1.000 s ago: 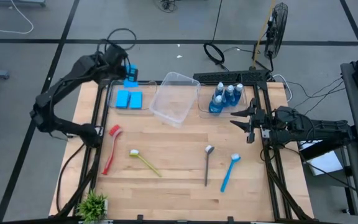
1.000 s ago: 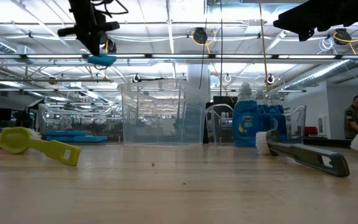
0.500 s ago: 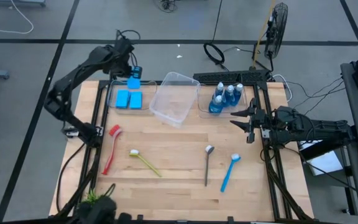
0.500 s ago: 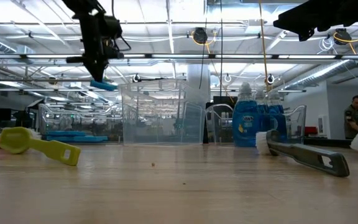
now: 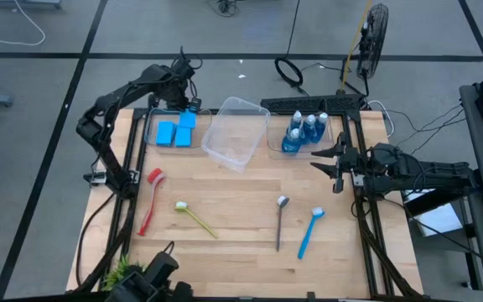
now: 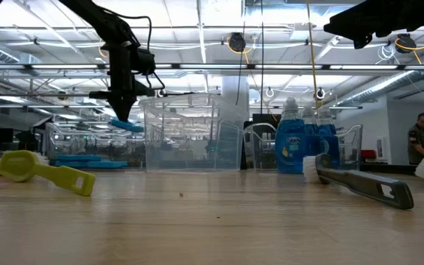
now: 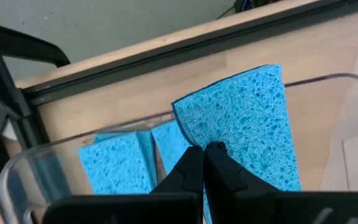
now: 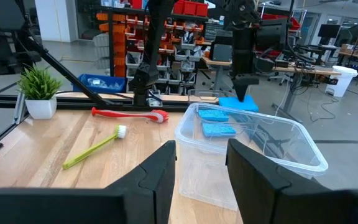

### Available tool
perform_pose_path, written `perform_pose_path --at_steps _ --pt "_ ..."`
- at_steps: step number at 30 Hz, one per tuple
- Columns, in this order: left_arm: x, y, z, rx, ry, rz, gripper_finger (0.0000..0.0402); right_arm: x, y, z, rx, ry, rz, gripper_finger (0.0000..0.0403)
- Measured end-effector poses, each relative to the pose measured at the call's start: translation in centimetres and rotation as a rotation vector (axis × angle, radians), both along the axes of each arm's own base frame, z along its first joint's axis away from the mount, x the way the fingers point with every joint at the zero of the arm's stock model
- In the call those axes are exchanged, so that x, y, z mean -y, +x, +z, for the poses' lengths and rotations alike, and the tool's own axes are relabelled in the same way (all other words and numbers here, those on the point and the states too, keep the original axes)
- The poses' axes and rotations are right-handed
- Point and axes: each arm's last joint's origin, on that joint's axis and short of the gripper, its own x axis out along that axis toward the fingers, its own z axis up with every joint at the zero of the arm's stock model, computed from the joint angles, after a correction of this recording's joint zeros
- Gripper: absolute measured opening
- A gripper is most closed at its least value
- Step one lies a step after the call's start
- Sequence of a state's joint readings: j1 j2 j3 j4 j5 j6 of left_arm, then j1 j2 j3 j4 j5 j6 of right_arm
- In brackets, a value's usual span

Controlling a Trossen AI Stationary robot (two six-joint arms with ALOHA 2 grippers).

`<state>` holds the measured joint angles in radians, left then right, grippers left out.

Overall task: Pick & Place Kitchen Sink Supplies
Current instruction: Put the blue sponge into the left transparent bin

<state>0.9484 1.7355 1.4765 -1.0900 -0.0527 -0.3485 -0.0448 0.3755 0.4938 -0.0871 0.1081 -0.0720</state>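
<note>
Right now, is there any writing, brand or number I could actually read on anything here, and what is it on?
Label on the front blue bottle: it reads "Dawn".
Blue bottles from above: no print legible.
Sponge, brushes, bins: no writing shows.
Red boxes on the far shelves: nothing legible.

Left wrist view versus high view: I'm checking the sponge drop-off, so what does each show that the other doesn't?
Only the left wrist view shows the left gripper shut on the edge of a sponge, hanging above two sponges in the bin.

Only the high view shows the rest: the bottles, the empty middle bin, the brushes and the waiting right gripper, open.

Both show the left bin with the sponges.
</note>
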Motion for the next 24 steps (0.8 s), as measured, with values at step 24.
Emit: perform_pose_path --at_steps 24 --pt "3.1 -0.4 -7.4 -0.070 0.017 0.002 0.0000 0.0 0.0 0.0 0.010 0.059 -0.003 0.0130"
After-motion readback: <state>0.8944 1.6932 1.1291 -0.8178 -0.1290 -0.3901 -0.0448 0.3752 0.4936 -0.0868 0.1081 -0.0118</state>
